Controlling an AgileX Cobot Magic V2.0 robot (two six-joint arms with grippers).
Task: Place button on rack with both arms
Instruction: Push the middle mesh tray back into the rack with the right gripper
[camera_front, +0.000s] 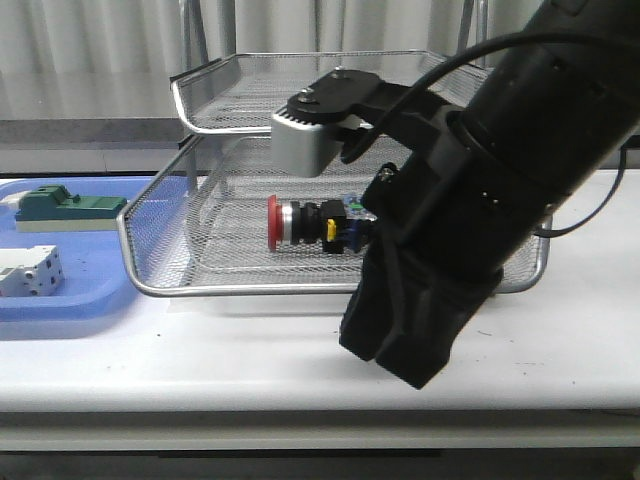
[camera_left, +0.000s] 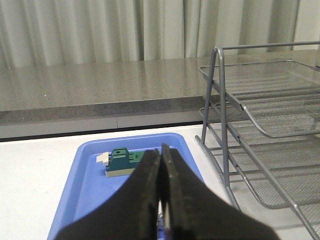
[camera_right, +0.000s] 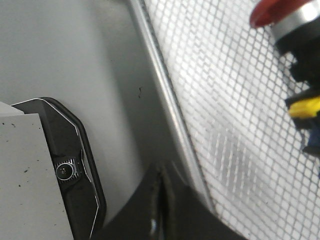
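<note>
The button (camera_front: 305, 223) lies on its side on the mesh of the rack's pulled-out lower tray (camera_front: 200, 290), red head to the left. In the right wrist view its red head, silver collar and yellow part (camera_right: 295, 30) show beyond the tray rim (camera_right: 165, 100). My right gripper (camera_front: 385, 362) is shut and empty, hanging over the table just in front of that rim; its fingers (camera_right: 172, 187) are pressed together. My left gripper (camera_left: 161, 150) is shut and empty in front of the blue tray (camera_left: 85, 190), left of the rack (camera_left: 222, 125). The left arm is out of the front view.
The flat blue tray (camera_front: 60, 300) at the table's left holds a green block (camera_front: 65, 207) and a white block (camera_front: 30, 272); the green block (camera_left: 122, 161) shows past my left fingers. My right arm covers the rack's right half. Only bare table lies below the right gripper.
</note>
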